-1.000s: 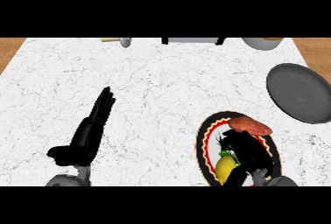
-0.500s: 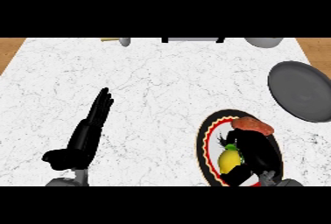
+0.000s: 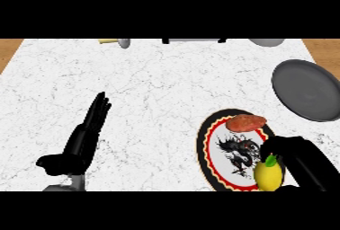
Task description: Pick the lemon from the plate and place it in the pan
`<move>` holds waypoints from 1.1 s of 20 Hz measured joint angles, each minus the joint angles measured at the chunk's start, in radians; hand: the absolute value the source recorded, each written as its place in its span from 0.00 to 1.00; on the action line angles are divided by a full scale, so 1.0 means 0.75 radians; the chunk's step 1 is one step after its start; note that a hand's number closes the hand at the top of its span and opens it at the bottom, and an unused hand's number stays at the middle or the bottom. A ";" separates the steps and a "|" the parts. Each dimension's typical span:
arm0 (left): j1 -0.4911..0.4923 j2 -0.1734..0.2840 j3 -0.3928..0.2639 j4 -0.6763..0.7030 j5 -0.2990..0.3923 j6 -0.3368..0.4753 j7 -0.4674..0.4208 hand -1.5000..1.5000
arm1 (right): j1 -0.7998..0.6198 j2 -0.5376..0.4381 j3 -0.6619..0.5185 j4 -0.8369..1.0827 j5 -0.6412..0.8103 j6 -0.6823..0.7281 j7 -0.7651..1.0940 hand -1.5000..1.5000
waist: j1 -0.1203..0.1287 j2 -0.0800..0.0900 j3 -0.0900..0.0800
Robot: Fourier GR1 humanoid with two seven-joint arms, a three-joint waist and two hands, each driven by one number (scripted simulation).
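A yellow lemon [image 3: 268, 176] lies at the near right of a round plate [image 3: 211, 144] with a red-and-black rim and a dark dragon picture. My right hand [image 3: 297, 155] is curled round the lemon from the right, its fingers bent over the lemon's top. A brown-red piece of food [image 3: 246, 122] rests on the plate's far part. The grey pan [image 3: 309, 89] sits at the counter's right edge, beyond the plate. My left hand [image 3: 83, 140] rests open at the lower left, fingers straight and pointing away.
Along the far edge of the white marble counter [image 3: 159, 85] stand a small pale object [image 3: 117, 42], a dark-edged item [image 3: 192, 40] and a grey bowl-like object [image 3: 267, 42]. Wooden floor shows past both far corners.
My right hand has shifted right and toward the near edge with the lemon inside its curled fingers. The view has drifted slightly. My left hand has stayed still.
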 measured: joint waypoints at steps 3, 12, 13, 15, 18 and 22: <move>-0.009 -0.003 0.002 -0.015 -0.003 0.006 0.022 0.50 | 0.063 -0.018 -0.124 -0.114 -0.112 -0.049 -0.072 1.00 | 0.000 0.001 0.000; -0.030 -0.044 -0.022 0.015 -0.037 0.007 0.009 0.50 | 0.113 0.014 -0.494 -0.071 -0.514 -0.009 -0.173 1.00 | 0.022 0.007 0.001; -0.030 -0.054 -0.028 0.024 -0.046 0.013 0.000 0.50 | 0.083 0.012 -0.531 -0.045 -0.554 0.011 -0.163 1.00 | 0.025 0.007 0.000; -0.031 -0.057 -0.027 0.032 -0.050 0.007 -0.014 0.50 | 0.013 0.025 -0.578 0.076 -0.598 0.023 -0.189 1.00 | 0.032 0.009 0.000; -0.029 -0.062 -0.039 0.005 -0.058 0.004 0.012 0.50 | -0.124 0.045 -0.628 0.294 -0.602 -0.002 -0.238 1.00 | 0.044 0.011 0.001; -0.026 -0.069 -0.035 0.019 -0.059 -0.002 0.005 0.50 | -0.273 0.037 -0.708 0.614 -0.563 -0.076 -0.419 1.00 | 0.051 0.014 0.002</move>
